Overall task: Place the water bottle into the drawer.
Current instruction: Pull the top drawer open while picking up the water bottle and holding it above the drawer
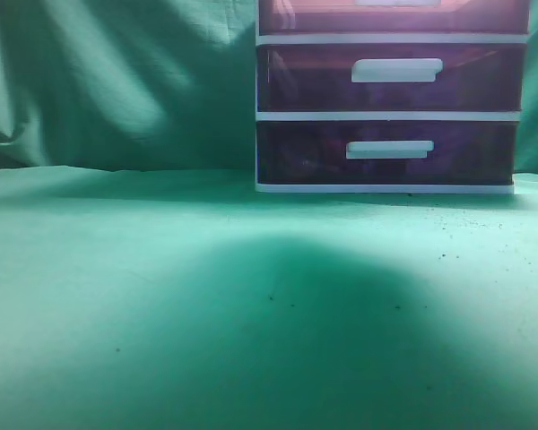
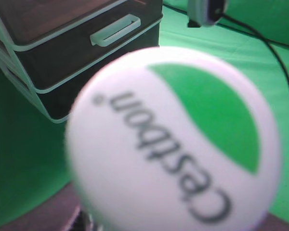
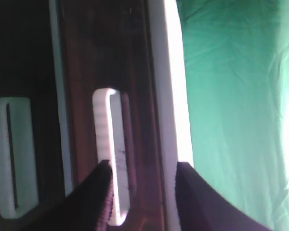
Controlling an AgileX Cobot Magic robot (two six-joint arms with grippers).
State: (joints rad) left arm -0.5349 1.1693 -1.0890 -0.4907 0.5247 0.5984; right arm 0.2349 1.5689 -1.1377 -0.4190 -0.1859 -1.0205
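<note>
The water bottle's white and green "Cestbon" cap (image 2: 176, 144) fills the left wrist view, close to the camera and above the green cloth. It sits in my left gripper, whose jaws are almost wholly hidden under it. The reddish-brown drawer (image 1: 394, 16) is at the very top edge of the exterior view and looks closed. In the right wrist view my right gripper (image 3: 142, 168) is open. Its dark fingers straddle the drawer's front (image 3: 135, 72), and the left finger is at the white bar handle (image 3: 111, 144). Neither gripper shows in the exterior view.
Two darker purple drawers (image 1: 390, 76) with white handles sit below in the white-framed unit (image 2: 38, 53). Green cloth (image 1: 161, 296) covers the table and backdrop. A grey part of my right arm with a black cable (image 2: 207, 12) is above the cloth in front of the unit.
</note>
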